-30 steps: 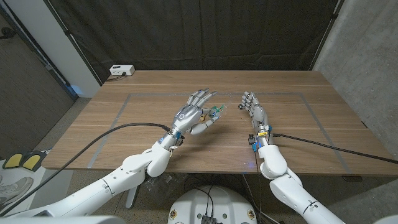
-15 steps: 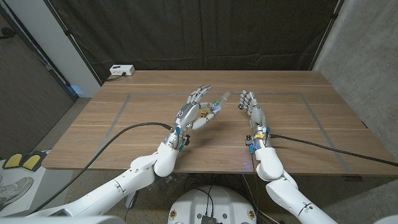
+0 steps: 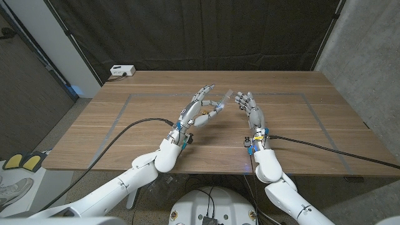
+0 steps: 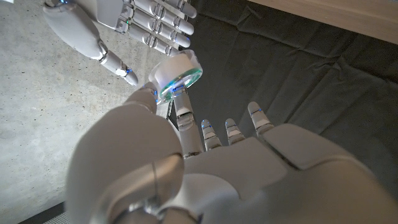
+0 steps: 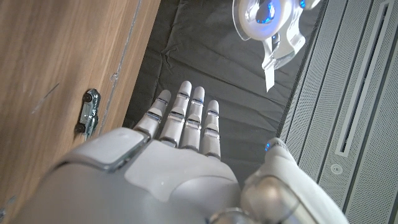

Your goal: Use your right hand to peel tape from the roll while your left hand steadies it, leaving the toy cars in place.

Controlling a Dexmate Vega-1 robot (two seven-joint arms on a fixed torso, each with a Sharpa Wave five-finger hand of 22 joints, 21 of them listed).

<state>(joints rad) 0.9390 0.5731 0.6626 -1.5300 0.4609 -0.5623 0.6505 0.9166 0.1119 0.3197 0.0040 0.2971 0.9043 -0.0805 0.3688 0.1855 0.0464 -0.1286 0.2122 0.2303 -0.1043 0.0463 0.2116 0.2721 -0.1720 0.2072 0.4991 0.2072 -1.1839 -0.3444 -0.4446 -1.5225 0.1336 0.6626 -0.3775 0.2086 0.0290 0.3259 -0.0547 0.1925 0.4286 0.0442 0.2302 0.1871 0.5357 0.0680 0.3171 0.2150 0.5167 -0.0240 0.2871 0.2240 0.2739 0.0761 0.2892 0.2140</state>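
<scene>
One toy car (image 5: 87, 112) on table, roll (image 4: 178, 76) partly behind thumb.

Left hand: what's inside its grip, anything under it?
The left hand holds the tape roll at its fingertips, lifted off the wooden table. The right hand is close by, not touching. The table directly under the left hand is hidden by the hand itself.

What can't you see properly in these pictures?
- Tape roll: tiny in the head view; whether a strip is peeled is unclear.
- Left robot hand: its back hides its grip in the left wrist view.
- Toy car: too small for detail.
- Right robot hand: contact with the roll unclear.
</scene>
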